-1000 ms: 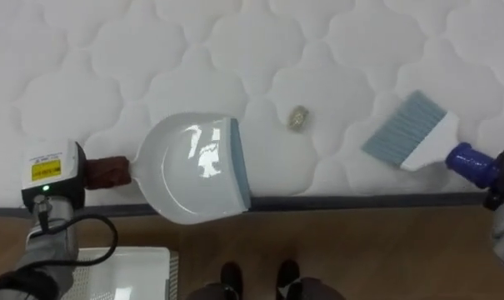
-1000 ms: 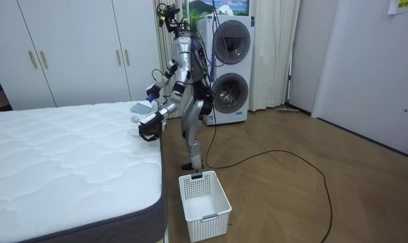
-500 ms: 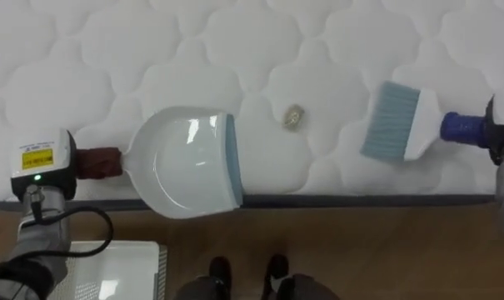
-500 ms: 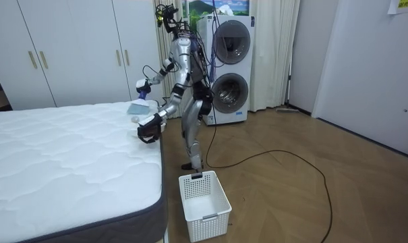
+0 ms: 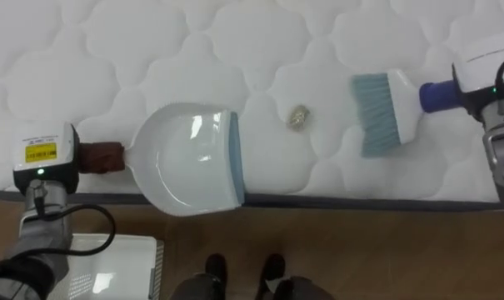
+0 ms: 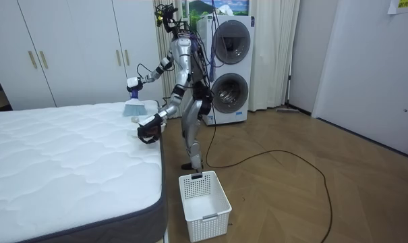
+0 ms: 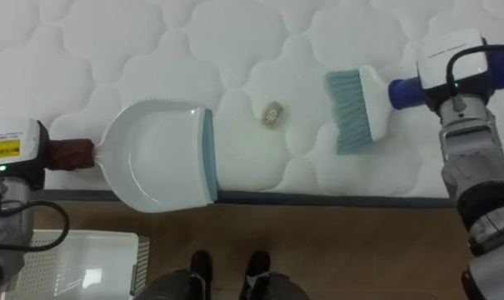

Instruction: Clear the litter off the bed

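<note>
The robot is standing on a brown wooden floor (image 6: pixel 291 196), right beside the long edge of a big bed (image 6: pixel 55 169). White cupboards (image 6: pixel 69 50) are standing behind the bed, and two washing machines (image 6: pixel 230 67) are sitting one on top of the other behind the robot. The bed's white puffy mattress (image 5: pixel 85 50) is lying bare, with a dark strip running along its edge. A white basket (image 6: pixel 204 206) is sitting on the floor near the robot's feet.

The left hand (image 5: pixel 43 154) is wrapping round the brown handle of a white dustpan (image 5: pixel 189 158), which is lying flat at the mattress edge. The right hand (image 5: pixel 489 71) is gripping the blue handle of a brush (image 5: pixel 383 112) over the mattress. A small crumpled scrap (image 5: pixel 299 117) is lying on the mattress between the dustpan's blue lip and the brush, touching neither.
</note>
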### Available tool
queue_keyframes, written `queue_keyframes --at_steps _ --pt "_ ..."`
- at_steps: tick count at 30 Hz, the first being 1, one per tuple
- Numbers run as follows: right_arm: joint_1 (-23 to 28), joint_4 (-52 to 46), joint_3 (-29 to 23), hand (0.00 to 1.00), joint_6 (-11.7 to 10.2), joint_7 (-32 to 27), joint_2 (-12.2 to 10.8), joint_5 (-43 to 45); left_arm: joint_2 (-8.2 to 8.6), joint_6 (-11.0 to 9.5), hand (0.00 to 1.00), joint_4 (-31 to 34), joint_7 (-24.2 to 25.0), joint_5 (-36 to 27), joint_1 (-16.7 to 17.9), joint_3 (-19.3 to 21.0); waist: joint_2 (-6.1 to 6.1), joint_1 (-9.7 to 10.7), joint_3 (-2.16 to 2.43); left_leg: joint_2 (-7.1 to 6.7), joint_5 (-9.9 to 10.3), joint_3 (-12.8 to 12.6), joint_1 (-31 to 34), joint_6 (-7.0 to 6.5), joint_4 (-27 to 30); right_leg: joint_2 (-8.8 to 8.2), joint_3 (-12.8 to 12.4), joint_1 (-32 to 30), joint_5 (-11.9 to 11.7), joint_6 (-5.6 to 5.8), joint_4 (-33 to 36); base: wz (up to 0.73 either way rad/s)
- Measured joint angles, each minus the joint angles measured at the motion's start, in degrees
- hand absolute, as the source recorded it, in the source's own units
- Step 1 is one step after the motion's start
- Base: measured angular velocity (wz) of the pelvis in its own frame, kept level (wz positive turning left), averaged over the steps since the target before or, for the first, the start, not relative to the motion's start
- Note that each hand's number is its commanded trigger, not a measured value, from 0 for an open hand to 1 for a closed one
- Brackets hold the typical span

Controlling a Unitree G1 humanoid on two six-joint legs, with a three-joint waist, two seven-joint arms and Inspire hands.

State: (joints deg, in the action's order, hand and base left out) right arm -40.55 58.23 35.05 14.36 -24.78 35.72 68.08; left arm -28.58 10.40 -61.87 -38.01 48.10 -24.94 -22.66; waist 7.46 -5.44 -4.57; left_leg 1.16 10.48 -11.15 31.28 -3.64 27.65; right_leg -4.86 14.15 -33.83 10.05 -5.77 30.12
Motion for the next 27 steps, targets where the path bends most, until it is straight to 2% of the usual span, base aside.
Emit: queue_keyframes --at_steps 10,16,21,27 --pt "0.0 -5.4 2.1 1.00 0.2 2.7 -0.2 3.0 0.03 0.0 1.00 1.2 1.3 0.0 0.1 0.0 1.15 -1.2 -0.27 0.21 0.0 0.1 -0.4 0.02 0.0 0.30 0.4 1.1 0.0 0.07 -1.3 0.00" --pt "0.0 -7.6 2.6 1.00 0.1 5.4 -2.5 5.0 0.09 0.0 1.00 1.6 3.9 -0.2 0.5 0.0 1.11 -1.3 -0.26 1.03 0.0 0.4 -1.1 0.05 -0.5 1.45 1.4 3.4 -1.5 0.27 -4.8 0.00" --pt "0.1 -9.5 3.9 1.00 -0.1 7.7 -2.7 4.4 0.39 0.0 1.00 1.7 4.0 -1.4 1.0 -0.1 1.05 -1.4 -0.26 1.34 0.0 0.5 -1.2 0.02 -1.1 1.98 1.8 4.2 -3.0 0.45 -6.3 0.01" --pt "0.7 -9.8 4.2 1.00 -0.7 8.8 -3.7 3.9 0.40 -0.4 1.00 1.7 3.9 -1.4 1.2 -0.2 0.66 -1.4 -0.28 1.33 0.0 0.7 -1.6 0.01 -1.3 1.88 2.5 4.8 -3.0 0.48 -6.6 0.02"
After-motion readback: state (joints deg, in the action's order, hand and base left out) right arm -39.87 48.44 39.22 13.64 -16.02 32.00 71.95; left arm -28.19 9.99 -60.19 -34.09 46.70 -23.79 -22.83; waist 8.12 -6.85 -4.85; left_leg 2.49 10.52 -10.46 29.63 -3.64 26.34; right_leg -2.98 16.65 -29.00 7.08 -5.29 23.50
